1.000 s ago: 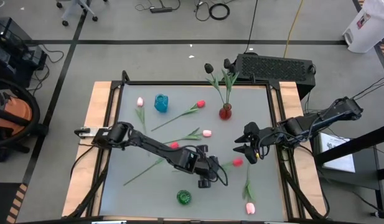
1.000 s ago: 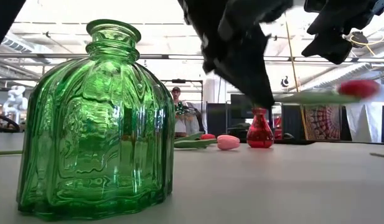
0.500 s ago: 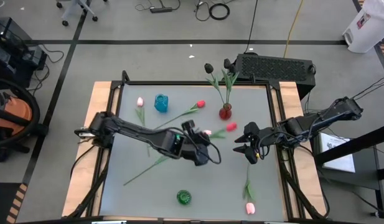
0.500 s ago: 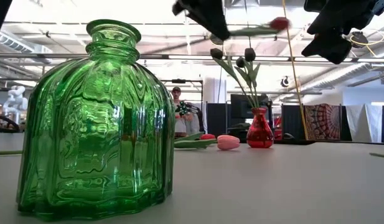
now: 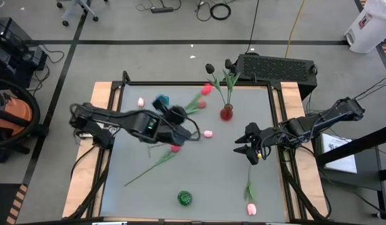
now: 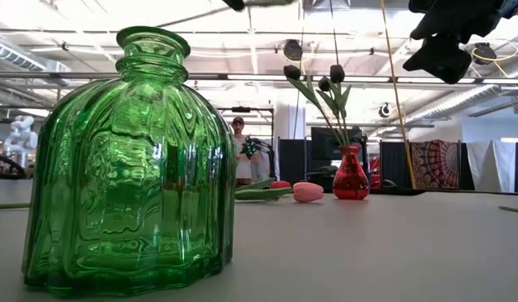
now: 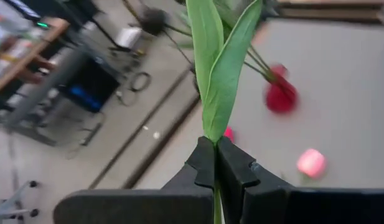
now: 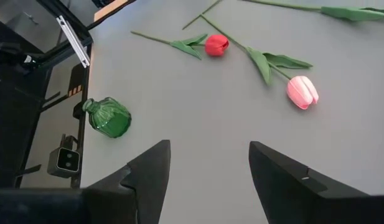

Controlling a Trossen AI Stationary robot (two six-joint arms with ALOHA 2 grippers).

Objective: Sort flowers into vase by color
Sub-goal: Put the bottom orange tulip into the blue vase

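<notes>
My left gripper (image 5: 182, 119) is shut on a red tulip (image 5: 206, 89), held in the air over the far half of the table. The tulip's head is near the red vase (image 5: 226, 112), which holds black tulips (image 5: 209, 67). My right gripper (image 5: 250, 150) is open and empty, above the table's right side. A blue vase (image 5: 161, 101) stands at the far left and a green vase (image 5: 184, 199) near the front edge. Loose tulips lie flat on the table: red ones (image 5: 175, 148) (image 5: 201, 104) and pink ones (image 5: 208, 133) (image 5: 141, 102) (image 5: 251, 208). My left gripper pinches the red tulip's green stem at the base of its leaves (image 7: 215, 148) between its two fingers. The stem runs along the fingers, and the leaves and head stick out past the fingertips toward the table's far right. The tulip is lifted clear of the table.
In the low view the green vase (image 6: 128, 168) fills the left foreground, with the red vase (image 6: 351, 176) and a pink head (image 6: 307, 192) beyond it. A black box (image 5: 277, 67) sits past the table's far edge. A person (image 6: 239, 155) stands in the room behind.
My left gripper has risen and gone toward the table's far and left edges with the red tulip. The tulip has been carried from the near right up to beside the red vase, clear of the table.
</notes>
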